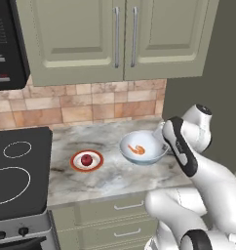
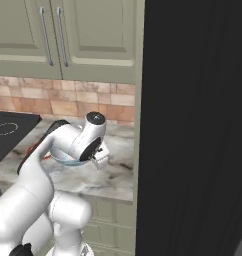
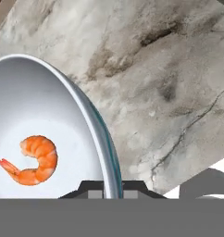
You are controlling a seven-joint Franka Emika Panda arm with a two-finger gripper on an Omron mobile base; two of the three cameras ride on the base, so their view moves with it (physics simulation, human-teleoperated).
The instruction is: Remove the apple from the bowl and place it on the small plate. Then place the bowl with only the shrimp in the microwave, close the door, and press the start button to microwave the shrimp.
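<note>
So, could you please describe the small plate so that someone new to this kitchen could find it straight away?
Start at the black stovetop and move to the marble counter beside it. The small plate lies flat there, between the stovetop and the white bowl holding the shrimp. Its orange-red rim and the dark red apple on it set it apart.

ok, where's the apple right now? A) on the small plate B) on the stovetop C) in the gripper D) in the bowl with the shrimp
A: the apple sits at the centre of the small plate on the counter, while the bowl beside it holds only the shrimp.
</note>
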